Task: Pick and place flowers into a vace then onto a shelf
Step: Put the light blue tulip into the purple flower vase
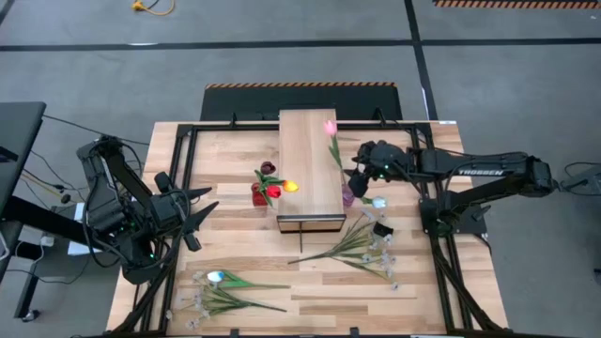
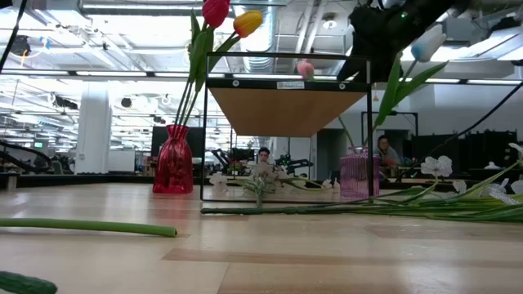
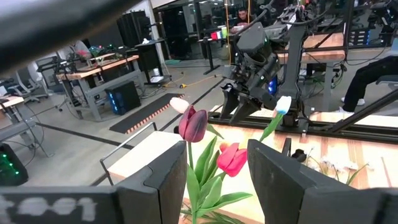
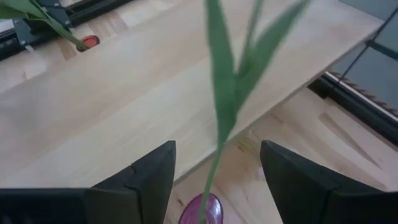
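Landmark: the long light-wood shelf (image 1: 311,169) on its thin black frame, mid-table. Nearest the camera-side edge of the table, well short of the shelf, lie 2 loose heaps of green-stemmed flowers: pale blossom sprays with 1 white tulip (image 1: 223,289) toward the left arm's side, more sprays (image 1: 362,246) toward the right's; these wait their turn. Left gripper (image 1: 192,218) idles beside the shelf's left flank, fingers parted, holding nothing, pointed at the red glass vase (image 1: 259,194) that stands against that flank with red, yellow and maroon tulips (image 1: 275,185) in it. At the shelf's right flank stands the small purple ribbed vase (image 2: 355,175); the right gripper (image 4: 217,174) hovers directly over its mouth, fingers spread clear of the green stem (image 4: 225,106) between them, so the pink tulip (image 1: 331,128) seems released, stem foot in the vase, head leaning over the shelf top. Neither vase is on the shelf yet.
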`<action>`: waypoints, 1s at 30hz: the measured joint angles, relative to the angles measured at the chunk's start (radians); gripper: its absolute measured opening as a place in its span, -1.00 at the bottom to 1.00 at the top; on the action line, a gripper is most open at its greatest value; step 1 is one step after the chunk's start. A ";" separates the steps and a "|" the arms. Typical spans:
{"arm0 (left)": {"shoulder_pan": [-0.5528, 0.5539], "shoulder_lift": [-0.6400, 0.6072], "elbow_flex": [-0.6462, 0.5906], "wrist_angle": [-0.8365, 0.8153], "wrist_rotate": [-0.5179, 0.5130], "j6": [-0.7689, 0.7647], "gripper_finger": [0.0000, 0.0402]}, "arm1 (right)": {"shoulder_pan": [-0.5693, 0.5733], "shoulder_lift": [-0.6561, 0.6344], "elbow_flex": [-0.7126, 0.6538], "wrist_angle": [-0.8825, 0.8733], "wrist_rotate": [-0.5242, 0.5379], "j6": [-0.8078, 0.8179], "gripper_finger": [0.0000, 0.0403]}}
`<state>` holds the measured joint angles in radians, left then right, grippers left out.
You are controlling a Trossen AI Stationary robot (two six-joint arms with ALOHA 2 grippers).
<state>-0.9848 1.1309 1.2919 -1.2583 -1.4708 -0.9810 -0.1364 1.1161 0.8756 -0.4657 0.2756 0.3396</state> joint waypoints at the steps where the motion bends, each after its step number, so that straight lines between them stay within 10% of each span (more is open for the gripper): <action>1: 0.000 0.000 0.000 0.000 0.000 0.000 -0.21 | 0.000 0.000 0.009 -0.017 0.000 0.001 0.12; 17: 0.000 0.000 0.000 0.000 0.109 0.140 -0.21 | 0.180 -0.189 0.088 0.011 0.014 0.002 0.02; 30: 0.000 0.083 0.000 0.000 0.487 0.217 -0.21 | 0.471 -0.123 0.087 0.192 0.088 -0.005 0.03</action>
<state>-0.9844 1.2138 1.2919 -1.2581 -0.9836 -0.7641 0.3343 0.9932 0.9629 -0.2739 0.3638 0.3341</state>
